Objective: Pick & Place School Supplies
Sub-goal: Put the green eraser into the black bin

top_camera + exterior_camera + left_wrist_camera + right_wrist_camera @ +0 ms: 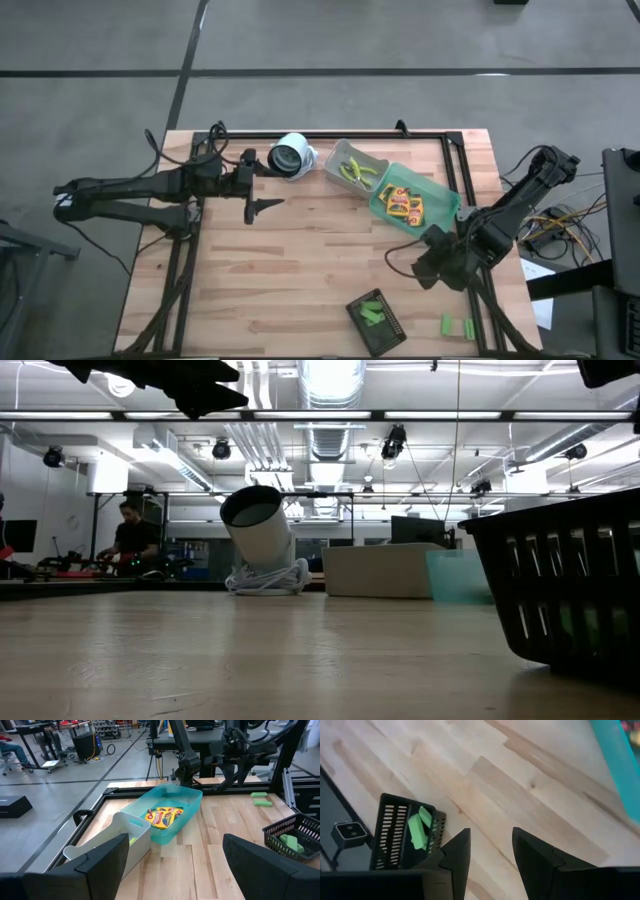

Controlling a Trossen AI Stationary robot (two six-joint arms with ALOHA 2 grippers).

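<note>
1. Near edge of the table — two green blocks lie loose on the bare wood by the right corner, just beside the dark slotted tray, which already holds three more green blocks; judged from this, the loose pair is yet to be placed.
2. Right gripper — poised over bare wood between the tray and the green bin. In its wrist view the fingers stand apart with only tabletop showing in the gap, so nothing is held; the claw reads as released, likely between one placement and the next pick.
3. Green bin — holds the yellow crayon packs, laid flat and overlapping, sorted apart from the blocks.
4. Grey bin — touching the green bin at one corner; it holds the yellow-handled scissors.
5. Left gripper — waiting over the table's far left part, fingers spread wide and empty, facing both bins.
6. White cylindrical device — near the far edge, tilted on its coiled cable; not part of the sorting.
</note>
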